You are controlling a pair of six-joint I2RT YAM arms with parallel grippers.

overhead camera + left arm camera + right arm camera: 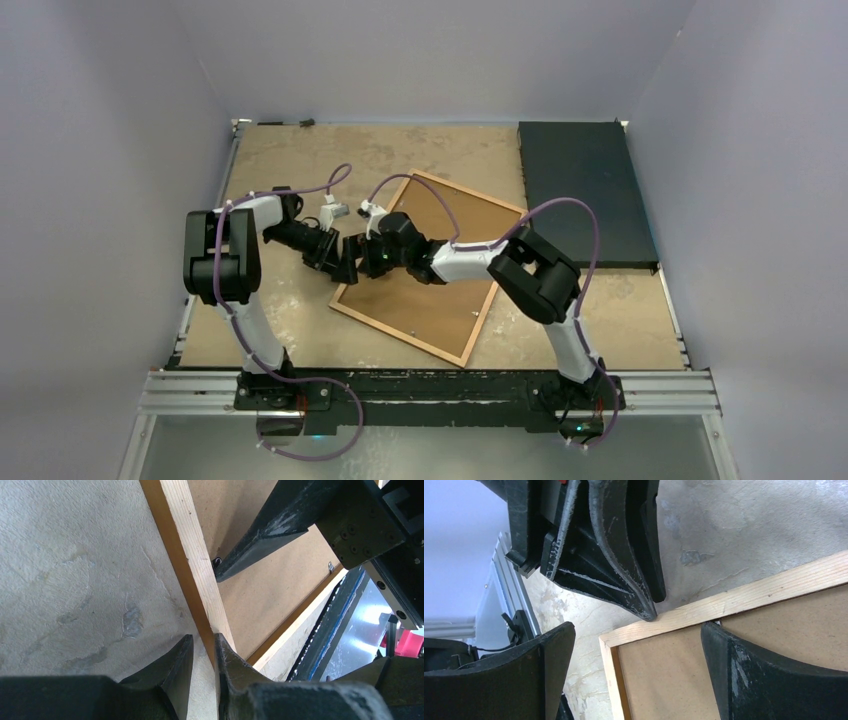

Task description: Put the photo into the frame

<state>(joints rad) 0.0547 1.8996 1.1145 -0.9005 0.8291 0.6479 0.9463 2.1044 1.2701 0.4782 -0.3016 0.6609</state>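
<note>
The frame (pixel 440 300) lies on the table (pixel 300 170), slab (pixel 585 190) behind-right.

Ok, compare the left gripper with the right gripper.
The left gripper touches the frame's wooden edge, nearly closed; the right gripper stands wide open. The left gripper only touches the rail; the right gripper straddles the corner, one finger over the backing board. Both are at one corner.

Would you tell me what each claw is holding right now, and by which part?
The left claw holds nothing; it only touches the frame's wooden side rail, near a corner. The right claw is open, holding nothing.
</note>
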